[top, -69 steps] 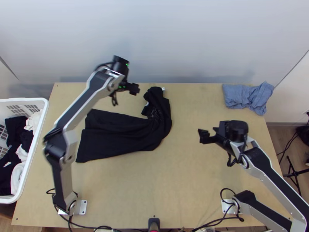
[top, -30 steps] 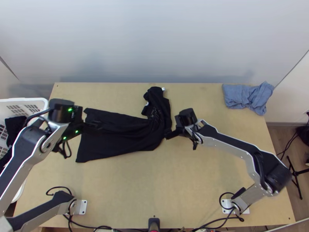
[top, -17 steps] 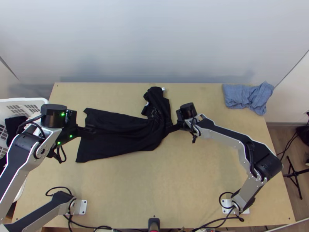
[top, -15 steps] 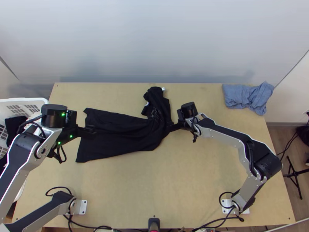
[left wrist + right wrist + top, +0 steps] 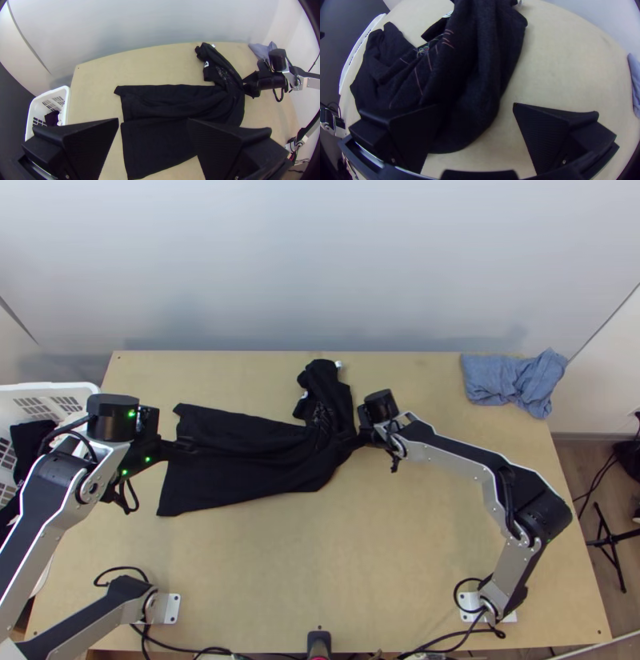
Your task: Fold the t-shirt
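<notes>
In the top view, the black T-shirt (image 5: pixel 248 472) lay on the light wooden table (image 5: pixel 320 564), from left of centre to just above the middle of the frame. Its wide part was spread out at the left, with long creases running through it, while the other end bent upward and bunched near the table's far edge, a small white tag (image 5: pixel 338 365) at its tip.

The left gripper (image 5: pixel 192 450) was over the shirt's left part, its two fingers wide apart with nothing gripped between them. The right gripper (image 5: pixel 353 442) was at the shirt's right edge, below the bunched end. Its fingers stood well apart too, one over the dark cloth and the other over bare wood; whether it touched the fabric, I couldn't tell.

A crumpled blue-grey cloth (image 5: pixel 512 384) lay at the upper right of the frame. At the left edge stood a white plastic basket (image 5: pixel 48 386) with dark clothing (image 5: pixel 30 440) in it, partly hidden behind the left arm.
</notes>
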You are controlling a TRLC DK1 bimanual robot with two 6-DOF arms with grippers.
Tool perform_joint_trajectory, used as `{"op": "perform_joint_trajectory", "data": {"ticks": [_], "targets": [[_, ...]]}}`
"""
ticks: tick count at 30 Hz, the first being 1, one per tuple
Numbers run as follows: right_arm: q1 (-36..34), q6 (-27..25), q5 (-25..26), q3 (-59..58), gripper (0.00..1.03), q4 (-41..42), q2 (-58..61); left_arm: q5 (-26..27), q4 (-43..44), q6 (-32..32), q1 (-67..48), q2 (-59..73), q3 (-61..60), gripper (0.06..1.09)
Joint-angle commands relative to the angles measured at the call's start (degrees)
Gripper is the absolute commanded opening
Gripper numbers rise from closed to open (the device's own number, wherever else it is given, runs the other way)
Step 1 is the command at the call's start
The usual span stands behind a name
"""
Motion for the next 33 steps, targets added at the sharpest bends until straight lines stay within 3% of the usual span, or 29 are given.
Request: {"op": "perform_joint_trajectory", "data": {"ticks": [1,2,3,5,6,14,18,24,33], "targets": [[3.2,-1.4,0.1,1.9,0.81,-2.8,1.3,0.1,2.0,0.9,1.5,0.7,-1.9,1.04],[3.7,-2.1,0.1,1.9,0.7,-3.5,1.3,0.1,2.1,1.0,1.5,0.9,-2.0,1.04],[4.0,-2.8,0.5,1.9,0.53,-3.9,1.2,0.1,2.2,1.0,1.5,1.0,-2.0,1.04],[4.6,-4.1,1.9,1.9,0.12,-3.9,1.1,0.1,2.5,1.0,1.5,1.1,-2.0,1.04],[4.9,-4.7,2.6,1.8,0.02,-4.0,1.0,0.1,2.6,1.0,1.5,1.2,-1.9,1.04],[2.9,-5.5,3.7,2.2,0.03,-4.6,-2.5,0.1,2.6,1.0,1.5,1.6,-1.5,1.04],[0.9,-6.6,4.0,6.1,0.03,-9.0,-5.2,0.1,2.6,1.1,1.2,1.7,-1.4,1.04],[-1.8,-6.7,5.5,20.9,0.03,-20.3,-8.2,0.1,2.6,1.1,0.2,2.0,-1.6,1.04],[1.1,-7.0,9.2,41.3,0.03,-28.9,-11.9,0.2,3.0,1.2,-2.6,2.8,-3.6,1.04]]}}
